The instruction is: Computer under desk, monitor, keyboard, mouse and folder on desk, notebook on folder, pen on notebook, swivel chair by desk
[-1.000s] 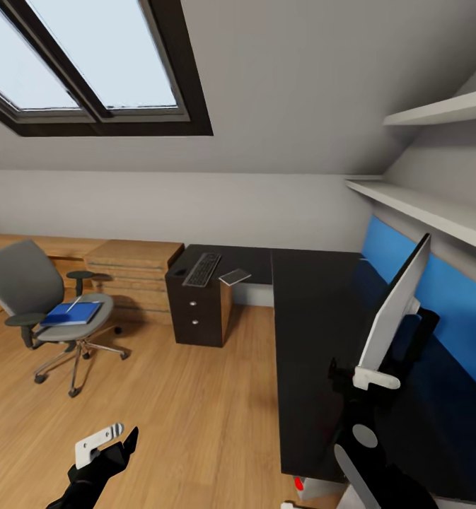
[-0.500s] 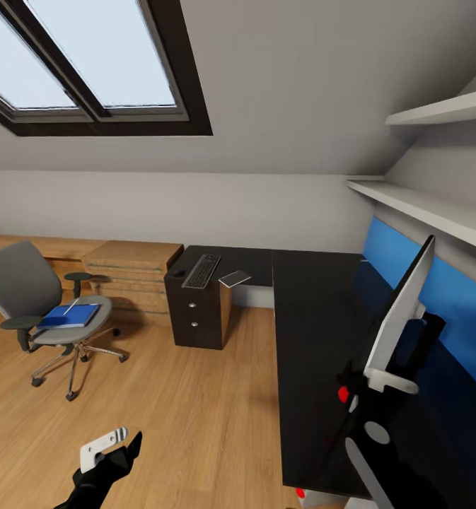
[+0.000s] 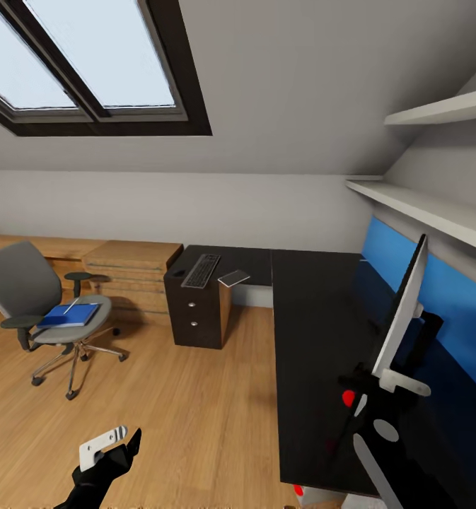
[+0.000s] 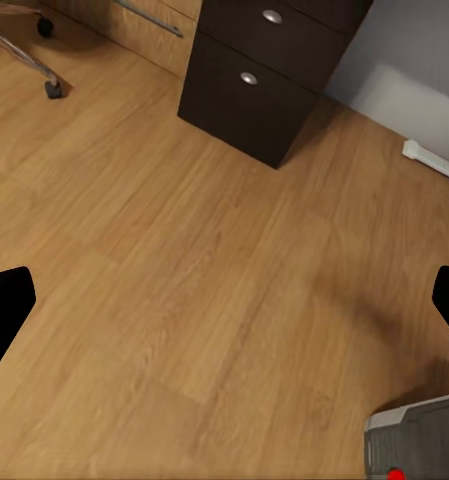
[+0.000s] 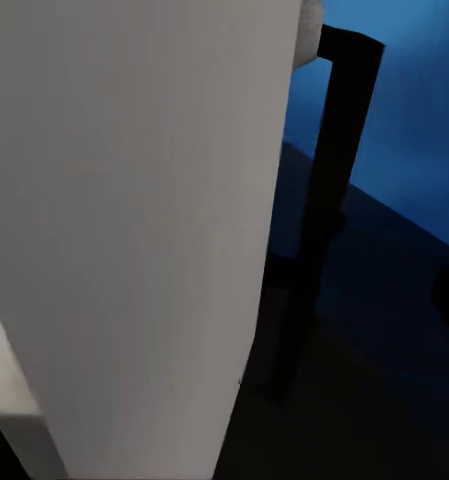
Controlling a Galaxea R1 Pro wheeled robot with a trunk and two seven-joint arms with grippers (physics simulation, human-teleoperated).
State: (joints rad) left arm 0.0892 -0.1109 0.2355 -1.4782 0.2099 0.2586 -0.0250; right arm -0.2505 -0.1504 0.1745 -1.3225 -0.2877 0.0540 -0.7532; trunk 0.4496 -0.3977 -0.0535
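Much bare floor (image 3: 195,396) — desk (image 3: 315,339) edge.

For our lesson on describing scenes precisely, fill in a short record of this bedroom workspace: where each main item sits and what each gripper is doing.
monitor: edge-on over the desk, pale back toward the camera
right gripper: at the monitor's lower edge; grip hidden
left gripper: empty, above the wood floor
keyboard: on the desk's far wing, over the drawer unit
folder: on the swivel chair seat, away from the desk
computer: on the floor, red dot visible
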